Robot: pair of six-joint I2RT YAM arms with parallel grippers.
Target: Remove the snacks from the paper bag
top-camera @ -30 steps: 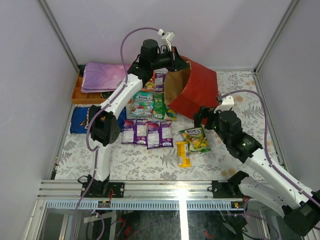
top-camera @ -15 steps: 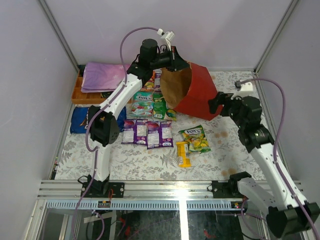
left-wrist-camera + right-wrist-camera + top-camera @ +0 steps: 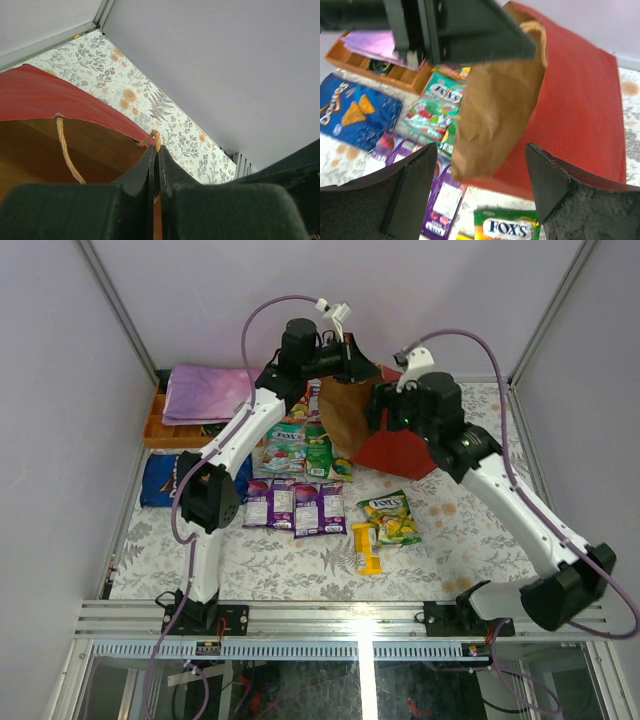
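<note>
The right gripper [image 3: 481, 172] has swung up from the floral-patterned table [image 3: 480, 530] to the large red paper bag [image 3: 400, 445], fingers spread; the left gripper [image 3: 156, 162] pinches its twisted handle. Small glossy snack packets [image 3: 296, 506] lie outside its mouth, so emptying seems nearly done.

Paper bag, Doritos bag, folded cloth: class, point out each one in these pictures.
paper bag [image 3: 580, 100], right wrist view, red outer side.
Doritos bag [image 3: 355, 117], right wrist view, blue front.
folded cloth [image 3: 205, 392], top view, its upper face.
</note>
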